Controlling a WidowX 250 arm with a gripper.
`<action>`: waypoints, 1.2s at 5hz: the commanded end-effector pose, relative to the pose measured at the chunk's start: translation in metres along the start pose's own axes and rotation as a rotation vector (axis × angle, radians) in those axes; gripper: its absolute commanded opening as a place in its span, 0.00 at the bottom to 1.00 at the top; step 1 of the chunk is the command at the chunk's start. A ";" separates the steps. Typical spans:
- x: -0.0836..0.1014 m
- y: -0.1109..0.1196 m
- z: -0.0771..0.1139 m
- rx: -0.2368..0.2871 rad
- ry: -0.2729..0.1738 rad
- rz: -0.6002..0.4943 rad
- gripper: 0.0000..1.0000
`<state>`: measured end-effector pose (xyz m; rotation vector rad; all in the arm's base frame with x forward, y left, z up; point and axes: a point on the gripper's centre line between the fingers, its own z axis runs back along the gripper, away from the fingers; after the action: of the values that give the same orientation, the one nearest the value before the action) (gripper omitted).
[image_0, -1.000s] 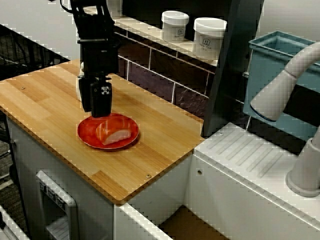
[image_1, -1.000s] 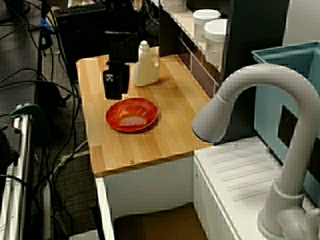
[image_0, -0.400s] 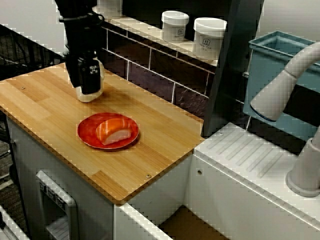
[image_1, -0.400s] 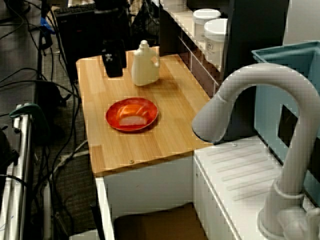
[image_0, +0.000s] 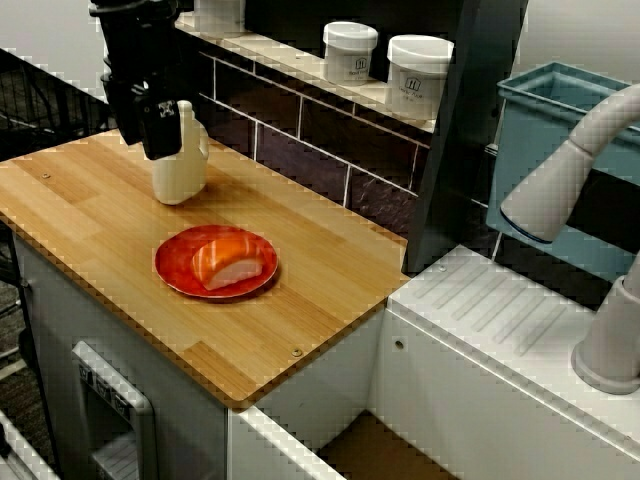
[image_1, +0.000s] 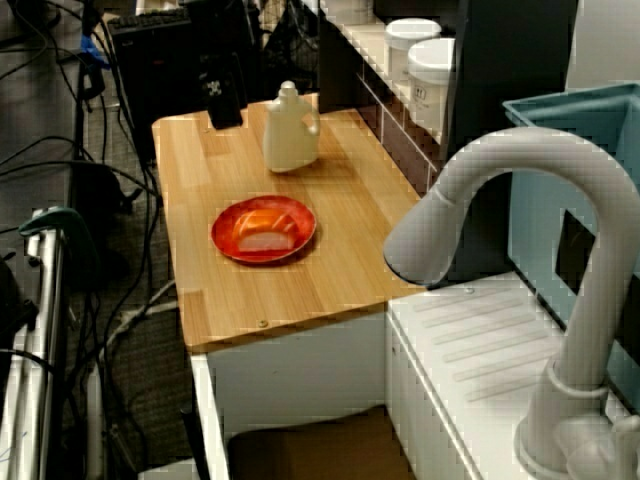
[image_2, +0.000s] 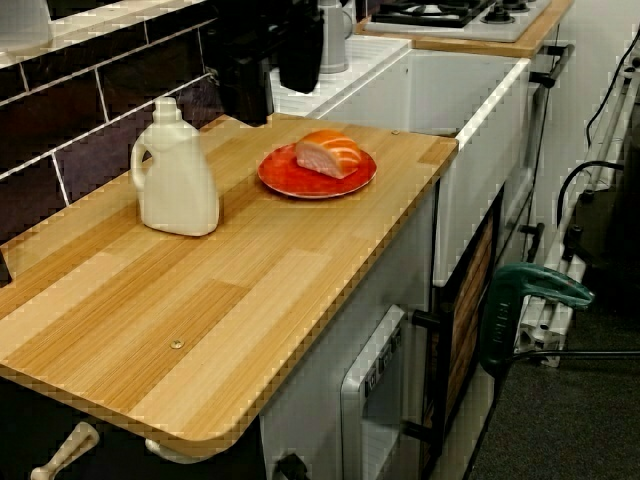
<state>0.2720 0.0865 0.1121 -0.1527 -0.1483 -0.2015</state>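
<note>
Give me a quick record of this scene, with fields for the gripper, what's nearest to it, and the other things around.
gripper: black gripper, raised above the counter, nothing visibly held; whether the jaws are open or shut cannot be told
nearest thing: white jug, upright with its cap on, beside the gripper
plate: red plate, apart from the jug
on plate: salmon sushi
surface: wooden counter
shelf behind: white tub, larger white tub
right side: faucet by the white drainboard
</note>
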 end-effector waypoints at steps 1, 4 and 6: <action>0.006 0.026 0.024 0.049 -0.078 0.038 1.00; 0.022 0.039 0.011 0.102 -0.135 0.035 1.00; 0.025 0.036 0.004 0.101 -0.134 0.039 1.00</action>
<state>0.3047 0.1173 0.1081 -0.0831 -0.2640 -0.1382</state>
